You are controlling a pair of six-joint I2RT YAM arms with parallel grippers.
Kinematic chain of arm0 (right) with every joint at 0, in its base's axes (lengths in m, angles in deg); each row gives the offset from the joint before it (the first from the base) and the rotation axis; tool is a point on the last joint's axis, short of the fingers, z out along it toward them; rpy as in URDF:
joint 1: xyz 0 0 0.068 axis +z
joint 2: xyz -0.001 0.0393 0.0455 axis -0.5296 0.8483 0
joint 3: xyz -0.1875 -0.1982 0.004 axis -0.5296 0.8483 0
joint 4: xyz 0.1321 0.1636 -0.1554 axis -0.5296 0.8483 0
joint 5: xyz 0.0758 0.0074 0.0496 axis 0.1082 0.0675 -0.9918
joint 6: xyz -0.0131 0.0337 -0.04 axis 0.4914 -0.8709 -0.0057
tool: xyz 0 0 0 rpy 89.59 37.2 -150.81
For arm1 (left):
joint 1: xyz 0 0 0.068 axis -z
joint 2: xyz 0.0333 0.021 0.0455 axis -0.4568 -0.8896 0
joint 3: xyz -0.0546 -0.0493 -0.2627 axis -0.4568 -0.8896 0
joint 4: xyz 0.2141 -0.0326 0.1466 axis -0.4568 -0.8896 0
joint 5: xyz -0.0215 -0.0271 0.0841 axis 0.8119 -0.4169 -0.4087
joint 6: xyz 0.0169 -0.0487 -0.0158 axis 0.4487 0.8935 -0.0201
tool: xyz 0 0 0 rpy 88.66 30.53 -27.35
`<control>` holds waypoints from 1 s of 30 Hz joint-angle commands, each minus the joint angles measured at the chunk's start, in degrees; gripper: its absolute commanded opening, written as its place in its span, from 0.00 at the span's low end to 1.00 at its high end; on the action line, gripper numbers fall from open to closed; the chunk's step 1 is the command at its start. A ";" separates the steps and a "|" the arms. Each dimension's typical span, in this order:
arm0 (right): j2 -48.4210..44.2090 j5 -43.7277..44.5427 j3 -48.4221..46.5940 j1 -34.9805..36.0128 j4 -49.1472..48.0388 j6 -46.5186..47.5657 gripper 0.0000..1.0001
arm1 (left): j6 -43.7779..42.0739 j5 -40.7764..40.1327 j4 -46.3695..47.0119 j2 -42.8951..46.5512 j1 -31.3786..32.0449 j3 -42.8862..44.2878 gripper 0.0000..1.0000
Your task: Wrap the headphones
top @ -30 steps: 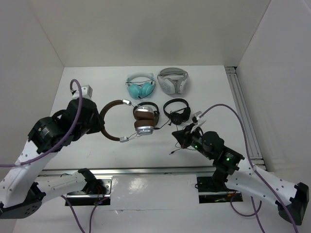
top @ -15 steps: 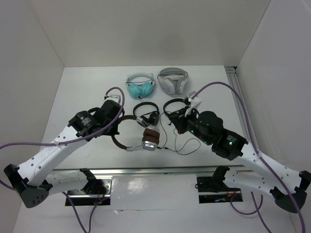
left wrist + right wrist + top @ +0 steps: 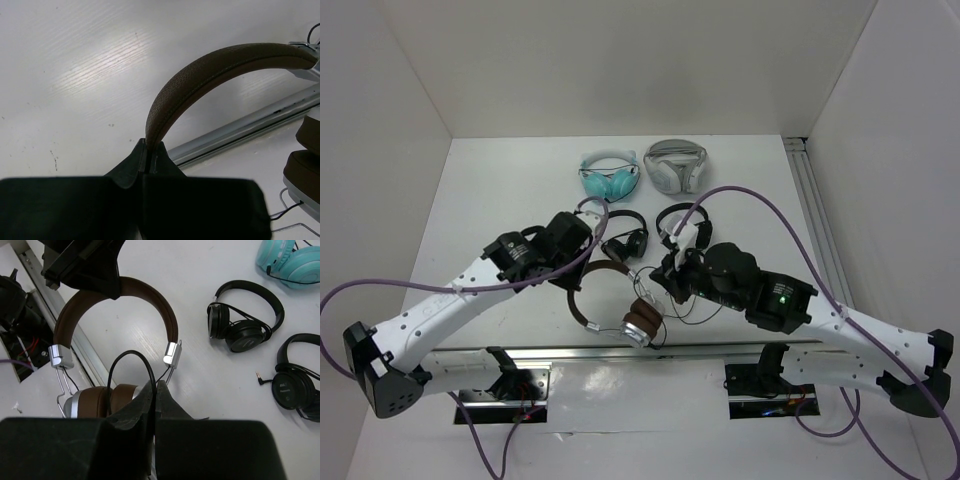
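Both arms have swung inward over the last second, bringing the headphones (image 3: 639, 322) from the middle of the tabletop (image 3: 500, 200) toward its near edge, close to the metal rail (image 3: 570, 352). The left claw (image 3: 149, 158) is clamped on the brown headband (image 3: 215, 62), while the right claw (image 3: 156, 389) is pinched together on the thin black cable (image 3: 131, 352), which loops just beside the ear cups (image 3: 107, 397). Two black headphones (image 3: 625, 240) lie just behind, and the teal pair (image 3: 610, 178) lies farther back.
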 commanded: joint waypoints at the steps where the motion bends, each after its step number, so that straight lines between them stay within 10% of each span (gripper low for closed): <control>1: -0.89 0.46 -3.28 0.54 1.63 1.85 0.01 | -2.95 4.88 5.47 1.10 0.84 -0.20 0.00; 15: 2.54 10.05 -2.93 0.54 2.08 0.80 0.01 | -7.18 11.66 10.05 9.01 5.67 -1.44 0.00; 30: 0.97 -1.03 2.35 0.54 -5.74 0.80 0.03 | -8.85 19.13 12.42 12.54 5.67 -0.39 0.00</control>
